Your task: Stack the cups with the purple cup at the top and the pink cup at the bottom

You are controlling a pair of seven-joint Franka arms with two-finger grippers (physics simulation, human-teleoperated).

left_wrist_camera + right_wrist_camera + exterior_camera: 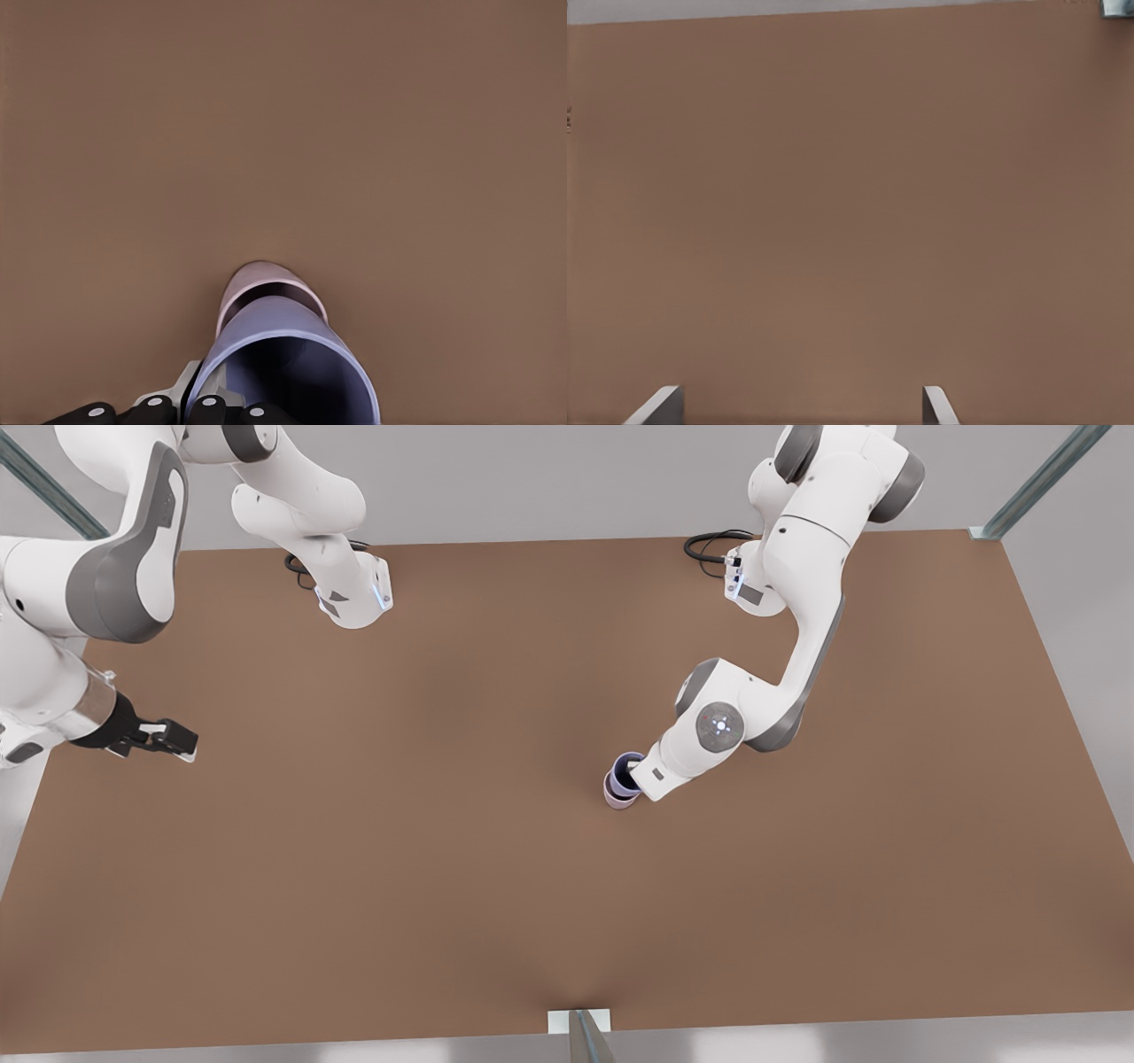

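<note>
Right now the purple cup (288, 367) sits closest to the left wrist camera, its rim pinched by the left hand (208, 409), one finger inside the mouth and one outside. Just past it the pink cup (266, 283) peeks out beneath, so the purple one seems to be nesting into it, as the stack should go. In the front view the pair stands mid-surface (399, 850). Far off at the front view's left the right hand (168, 740) waits, fingers spread wide apart and holding nothing, likely kept clear of the stacking
</note>
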